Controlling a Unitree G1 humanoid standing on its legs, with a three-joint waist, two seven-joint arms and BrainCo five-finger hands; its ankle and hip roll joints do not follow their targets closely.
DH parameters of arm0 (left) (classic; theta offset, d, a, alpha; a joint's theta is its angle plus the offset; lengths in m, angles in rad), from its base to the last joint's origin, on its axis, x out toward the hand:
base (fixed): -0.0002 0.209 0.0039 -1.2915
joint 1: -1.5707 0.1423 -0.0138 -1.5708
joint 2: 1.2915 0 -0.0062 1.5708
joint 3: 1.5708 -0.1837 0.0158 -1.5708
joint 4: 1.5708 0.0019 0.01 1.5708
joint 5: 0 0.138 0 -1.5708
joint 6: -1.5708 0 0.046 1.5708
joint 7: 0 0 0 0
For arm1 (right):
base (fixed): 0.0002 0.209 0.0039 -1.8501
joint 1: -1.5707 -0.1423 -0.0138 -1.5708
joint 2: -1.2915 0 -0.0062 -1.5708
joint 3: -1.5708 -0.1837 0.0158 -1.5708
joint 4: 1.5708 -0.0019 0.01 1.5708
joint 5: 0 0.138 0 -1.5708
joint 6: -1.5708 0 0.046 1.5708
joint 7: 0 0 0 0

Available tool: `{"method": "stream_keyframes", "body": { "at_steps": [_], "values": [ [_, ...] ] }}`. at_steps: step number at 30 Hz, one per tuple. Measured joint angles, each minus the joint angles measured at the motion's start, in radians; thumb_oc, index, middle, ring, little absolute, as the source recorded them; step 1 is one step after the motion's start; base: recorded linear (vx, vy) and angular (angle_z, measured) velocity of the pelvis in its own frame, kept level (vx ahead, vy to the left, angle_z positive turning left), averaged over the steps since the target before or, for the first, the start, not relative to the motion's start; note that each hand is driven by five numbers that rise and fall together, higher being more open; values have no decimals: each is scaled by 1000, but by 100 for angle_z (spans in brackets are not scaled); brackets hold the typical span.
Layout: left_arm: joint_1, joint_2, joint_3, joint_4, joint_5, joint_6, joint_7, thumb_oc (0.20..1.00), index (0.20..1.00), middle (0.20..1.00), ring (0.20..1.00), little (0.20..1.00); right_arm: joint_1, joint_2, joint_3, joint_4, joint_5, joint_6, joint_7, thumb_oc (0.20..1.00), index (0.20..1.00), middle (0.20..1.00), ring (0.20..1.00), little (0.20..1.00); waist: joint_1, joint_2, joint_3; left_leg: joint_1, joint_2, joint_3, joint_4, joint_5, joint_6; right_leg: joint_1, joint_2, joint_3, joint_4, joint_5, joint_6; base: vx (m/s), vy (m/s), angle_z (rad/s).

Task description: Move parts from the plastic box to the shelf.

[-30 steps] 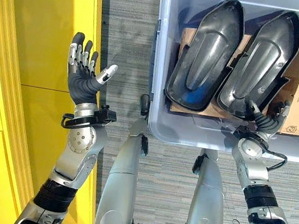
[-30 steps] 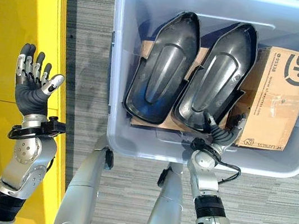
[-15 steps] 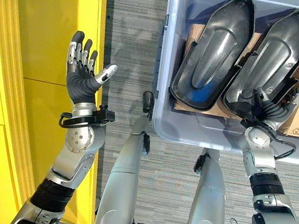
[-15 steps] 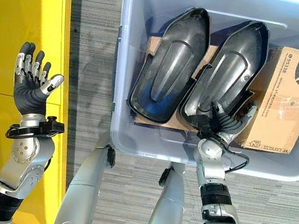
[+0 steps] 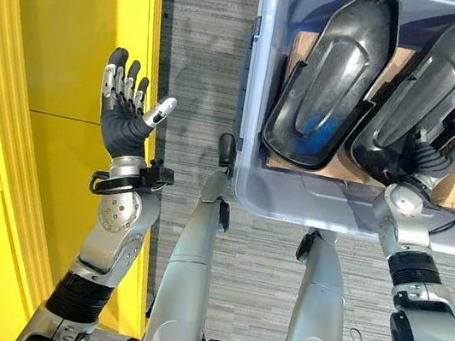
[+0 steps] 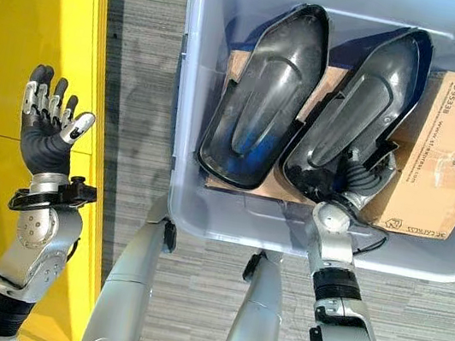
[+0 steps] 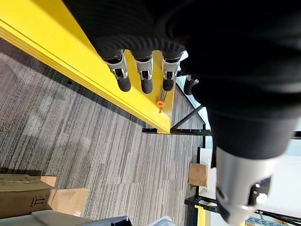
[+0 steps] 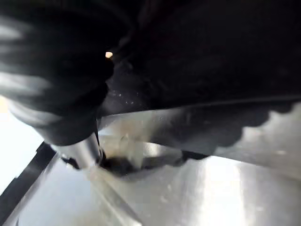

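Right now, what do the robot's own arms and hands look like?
Both arms are silver-grey metal with black ribbed bands. The left hand has a dark ribbed cover over palm and wrist, and silver fingers with dark tips. The right hand has the same dark cover above a round silver wrist joint.

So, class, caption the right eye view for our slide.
Right hand reaches the near end of a dark part in the plastic box; left hand open by the yellow shelf.

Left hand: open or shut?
Open. The left hand is raised, palm up, beside the yellow shelf, fingers straight and spread, holding nothing.
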Motion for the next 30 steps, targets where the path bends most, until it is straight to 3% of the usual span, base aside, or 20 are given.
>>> {"method": "stream_keyframes", "body": {
  "at_steps": [8, 16, 20, 22, 24, 26, 30],
  "values": [
    [0, 0, 3, 0, -5, 0, -18, 1000, 1000, 1000, 1000, 1000, 2, -2, -4, 13, 39, -4, 32, 200, 200, 200, 200, 200, -10, 0, 0, 14, 2, 0, 0, 6, 0, 5, 1, 4, 13, 0, 0, 0, 0, 0],
    [2, -4, 3, 0, -9, 11, -37, 1000, 1000, 1000, 1000, 1000, 125, 64, -22, -59, 125, -30, 81, 200, 200, 200, 200, 200, -23, -1, -1, 80, 3, 0, -11, 6, 0, 68, 2, 2, 12, -4, 1, 0, 0, 0],
    [30, -4, 14, 1, -35, 23, -66, 1000, 1000, 1000, 1000, 1000, 326, 125, -25, -225, 153, -31, 130, 200, 200, 200, 200, 200, -39, -3, -1, 169, 7, 1, -37, 13, -9, 152, 6, -6, 5, -9, 4, -67, -9, 2],
    [39, -4, 15, 1, -35, 26, -78, 1000, 1000, 1000, 1000, 1000, 351, 124, -26, -256, 154, -31, 140, 200, 200, 200, 200, 200, -50, -6, -2, 190, 9, 0, -39, 10, -10, 178, 7, -7, -2, -13, 1, 2, -3, 2],
    [87, -4, 46, 4, -36, 41, -119, 1000, 1000, 1000, 1000, 1000, 410, 118, -41, -386, 153, -29, 185, 200, 200, 200, 200, 200, -56, -15, 2, 307, 13, 4, -52, -2, -20, 301, 13, -8, -35, -11, 3, 51, -42, -7],
    [130, 2, 75, 4, -36, 41, -143, 1000, 1000, 1000, 1000, 1000, 437, 113, -77, -457, 153, -76, 224, 200, 200, 200, 200, 200, -51, -28, -21, 372, 25, 4, -66, -19, -32, 372, 21, -14, -61, -14, -1, 84, -17, -2],
    [137, 9, 76, 3, -36, 48, -175, 1000, 1000, 1000, 1000, 1000, 445, 89, -136, -500, 152, -85, 258, 200, 200, 200, 200, 200, -49, -31, -32, 419, 26, -2, -87, -7, -35, 424, 28, -33, -66, -15, -6, 45, -4, 9]
  ]
}}
